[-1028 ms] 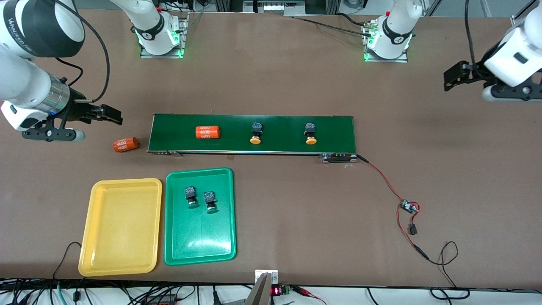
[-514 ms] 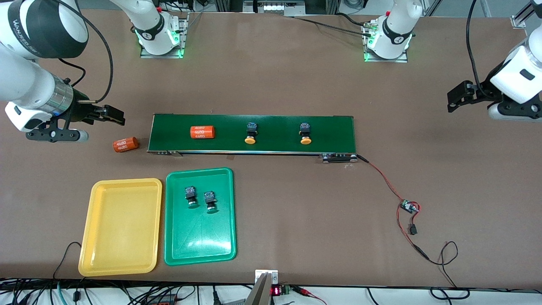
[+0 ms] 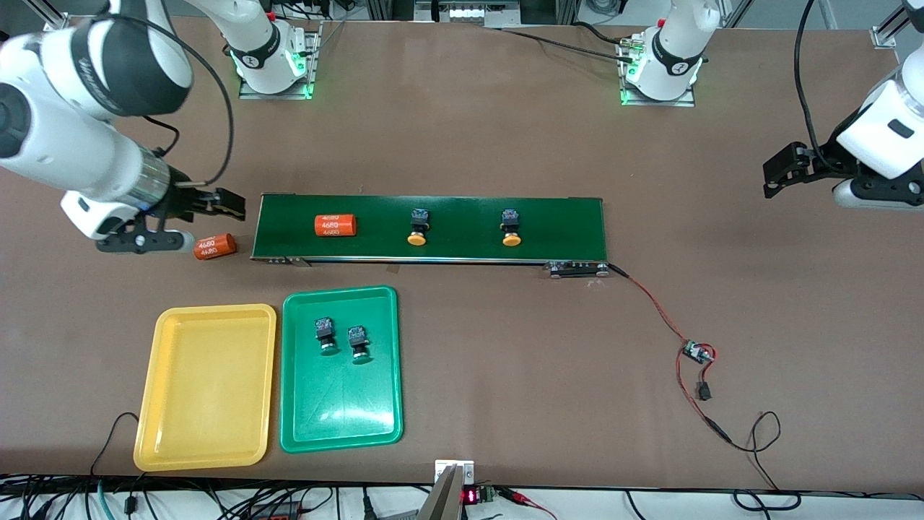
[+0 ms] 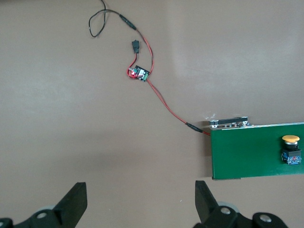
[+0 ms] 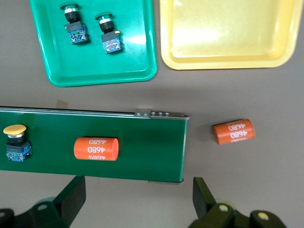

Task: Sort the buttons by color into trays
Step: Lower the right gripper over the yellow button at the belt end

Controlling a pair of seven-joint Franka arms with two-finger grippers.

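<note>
Both yellow buttons (image 3: 416, 227) look light and rigid; grip the boxy body. Right gripper (image 3: 216, 204) spread empty beside the conveyor belt (image 3: 563, 217); left gripper (image 4: 140, 206) waits, agape.

Green tray (image 5: 142, 71) (two green buttons (image 5: 75, 26) inside), yellow tray (image 5: 228, 59) seemingly bare.

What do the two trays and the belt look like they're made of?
Yellow tray and green tray: probably molded plastic, glossy, with highlights and rounded rims. Belt: dark green, matte, likely rubber or fabric-like sheet; metal fittings at its ends.
</note>
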